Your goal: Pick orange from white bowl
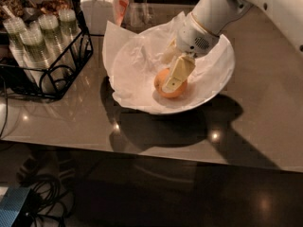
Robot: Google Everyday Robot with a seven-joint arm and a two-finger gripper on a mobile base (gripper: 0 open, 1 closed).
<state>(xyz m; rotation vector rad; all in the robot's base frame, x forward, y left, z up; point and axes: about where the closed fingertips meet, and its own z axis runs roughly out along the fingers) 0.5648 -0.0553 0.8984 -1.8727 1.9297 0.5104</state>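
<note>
- The gripper (171, 77) was down over the orange (159, 85); whether the reach was done and it had clamped could not be told.
- The orange sat beneath it in the bowl (218, 82), not yet lifted.
- Clamping it, if not yet done, and lifting clear remained.

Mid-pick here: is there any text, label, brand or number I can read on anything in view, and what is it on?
No text in this view can be read.
Orange-red packet beside the white lidded jar: any print is too blurred to read.
End effector, down in the white bowl at the orange: no words or numbers visible.
</note>
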